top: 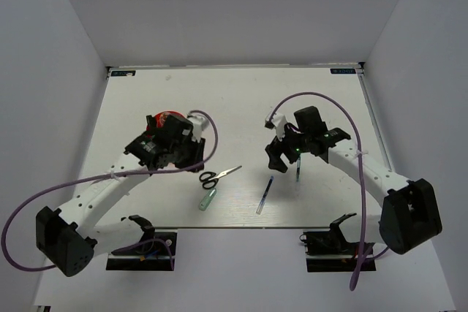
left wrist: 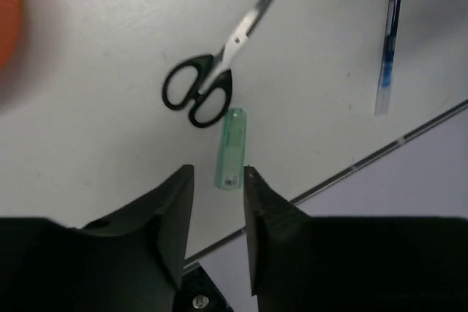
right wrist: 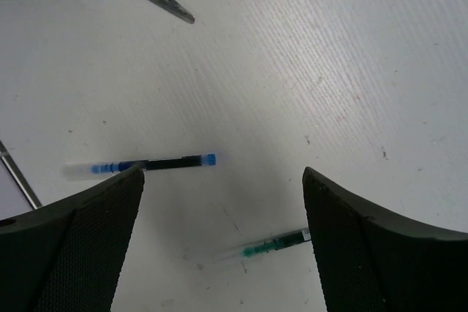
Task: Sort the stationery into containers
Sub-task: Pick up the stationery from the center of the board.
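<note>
**Both grippers empty, four items loose on the table: pick risks**

Left gripper [left wrist: 218,173]: jaws narrow, nothing between them. It is moving near the orange-red cup [top: 162,118], which sits mostly hidden under that wrist in the top view. Right gripper [right wrist: 223,173]: jaws wide, empty, above the two pens.

On the table [top: 329,107]:
- scissors [left wrist: 212,78], closed, handles just beside the top end of the pale green tube [left wrist: 232,147]; can't tell if they touch
- blue pen [right wrist: 146,164], close to the front edge of the table
- green pen [right wrist: 274,244], near the right arm's outer finger

Can't see what's in the cup from here.

Risks as I read them:
- The right jaws straddle a spot with a pen at each side. A straight descent probably lands on neither, or a finger comes down on a pen and flicks it. It needs to centre on one pen first.
- The pens are thin and flat on the table. The pads may scrape the surface or slip off, and the pen rolls away.
- The blue pen is near the edge, so a nudge could send it off the table.
- The left jaws look too narrow for the tube as they stand. If they don't widen, a fingertip hits it.
- The tube is tight against the scissor handles, so grabbing one likely drags the other.
- The left arm is moving near the cup, so a right-arm drop there risks arm contact.
</note>
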`<action>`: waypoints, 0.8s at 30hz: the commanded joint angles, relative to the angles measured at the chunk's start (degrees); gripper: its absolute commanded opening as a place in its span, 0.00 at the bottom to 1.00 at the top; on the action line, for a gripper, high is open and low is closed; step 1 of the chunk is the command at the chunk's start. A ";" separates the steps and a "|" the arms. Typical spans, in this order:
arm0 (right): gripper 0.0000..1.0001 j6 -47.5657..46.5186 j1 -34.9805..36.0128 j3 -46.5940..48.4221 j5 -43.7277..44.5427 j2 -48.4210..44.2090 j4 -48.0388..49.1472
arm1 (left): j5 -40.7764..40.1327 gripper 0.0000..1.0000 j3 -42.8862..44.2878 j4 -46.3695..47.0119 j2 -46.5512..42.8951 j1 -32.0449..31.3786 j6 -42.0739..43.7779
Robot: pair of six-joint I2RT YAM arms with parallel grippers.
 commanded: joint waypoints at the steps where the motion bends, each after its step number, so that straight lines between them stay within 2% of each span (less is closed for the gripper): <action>1: 0.90 -0.44 -1.20 2.54 -4.04 0.91 -3.57 | -5.21 0.46 -2.23 -0.79 0.17 -7.90 -0.74; 2: 0.90 -0.44 -1.29 2.54 -4.74 1.26 -3.57 | -6.86 0.57 -2.50 -0.79 1.30 -10.10 -0.83; 3: 0.90 -0.53 -1.64 2.37 -4.66 1.35 -3.92 | -8.62 0.61 -2.76 -0.79 2.80 -11.08 -1.27; 5: 0.84 -0.70 -2.34 2.37 -4.66 1.78 -3.49 | -10.22 0.67 -2.94 -0.18 5.09 -13.53 -1.36; 8: 0.80 -0.97 -2.96 2.28 -4.66 2.05 -3.05 | -11.79 0.71 3.46 -3.51 11.32 -13.55 -0.75; 10: 0.77 -0.97 -3.31 2.10 -4.92 2.14 -3.22 | -13.46 0.71 12.22 -7.88 16.48 -13.55 0.66; 13: 0.69 -1.14 -4.01 1.93 -5.27 1.70 -3.05 | -12.16 0.72 17.44 -6.96 20.20 -13.55 0.58; 14: 0.67 -1.14 -4.45 1.67 -5.27 1.26 -2.87 | -9.54 0.73 18.67 -6.60 21.43 -13.63 0.14; 17: 0.55 -1.14 -4.63 1.40 -5.45 0.91 -2.17 | -6.02 0.73 21.75 -4.40 24.68 -13.99 -1.53; 19: 0.44 -1.05 -4.89 1.49 -6.15 0.91 -2.34 | -4.26 0.71 26.47 -5.80 26.27 -14.07 -2.23; 21: 0.29 -1.05 -4.81 1.84 -6.94 1.17 -3.04 | -5.11 0.66 27.29 -7.03 28.04 -15.48 -2.24; 22: 0.17 -1.23 -5.07 2.10 -7.12 1.08 -3.22 | -5.04 0.64 25.56 -6.60 27.43 -16.00 -1.89; 23: 0.13 -1.75 -4.98 2.36 -7.29 1.08 -4.18 | -8.60 0.61 22.32 -6.51 26.11 -16.88 -1.80; 24: 0.13 -1.67 -5.16 2.19 -7.38 0.65 -4.19 | -9.42 0.52 18.46 -5.37 25.32 -17.58 -1.89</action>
